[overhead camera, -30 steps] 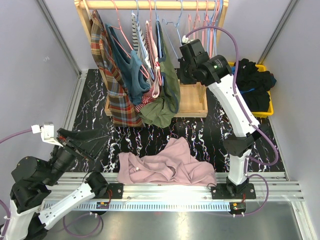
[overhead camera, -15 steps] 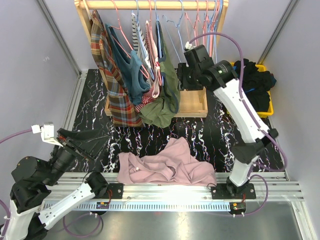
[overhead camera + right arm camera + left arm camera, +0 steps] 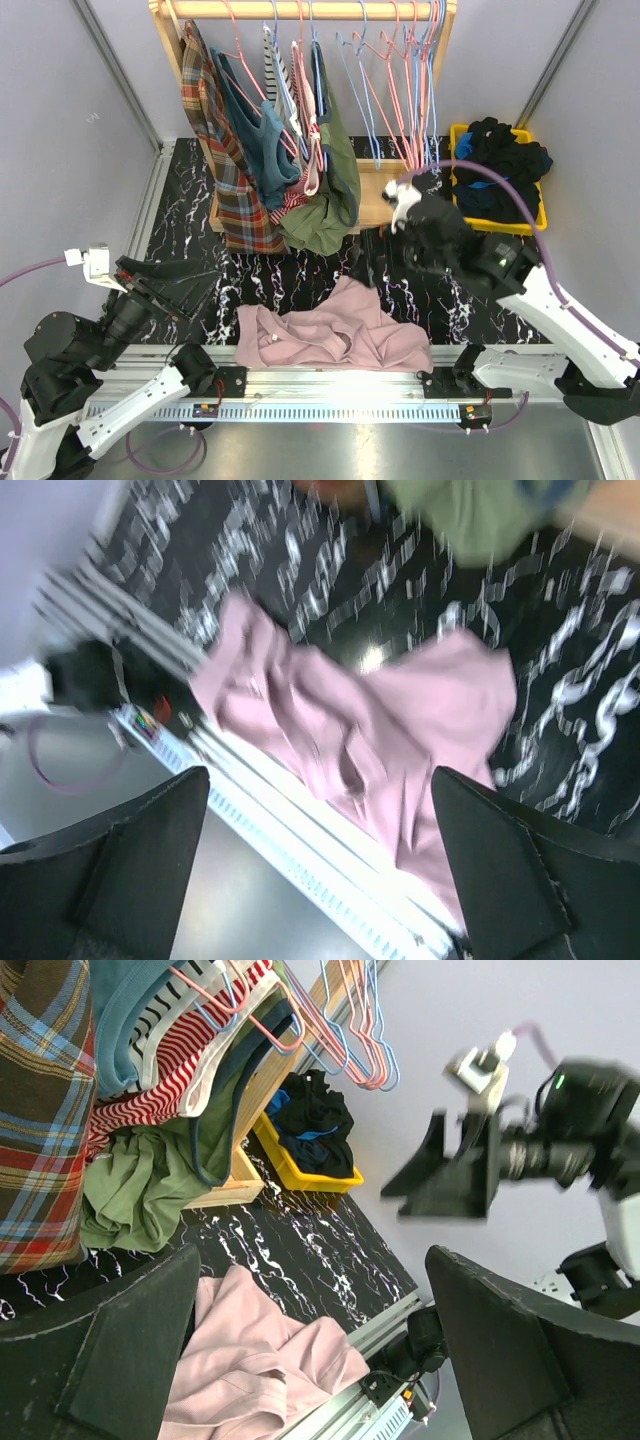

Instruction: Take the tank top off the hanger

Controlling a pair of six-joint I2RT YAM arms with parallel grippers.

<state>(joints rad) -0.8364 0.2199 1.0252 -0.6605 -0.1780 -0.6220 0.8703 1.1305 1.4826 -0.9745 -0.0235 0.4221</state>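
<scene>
The right gripper [image 3: 368, 263] hangs above the table with its jaws spread wide, holding nothing. Its blurred wrist view shows the pink garment [image 3: 380, 740] beneath it. The left gripper [image 3: 172, 284], also spread and holding nothing, points toward 2 o'clock. Only its wrist view shows the right gripper side-on. The teal tank top [image 3: 268, 140] hangs on the wooden rack [image 3: 300, 10], at 11 o'clock from the right gripper.

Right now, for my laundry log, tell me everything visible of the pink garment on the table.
The pink garment is thin, soft-looking cloth, crumpled into loose folds. It lies on the black marbled table at its near edge, reaching the metal rail between the arm bases. The open right gripper hangs above its far edge, not gripping it.
</scene>
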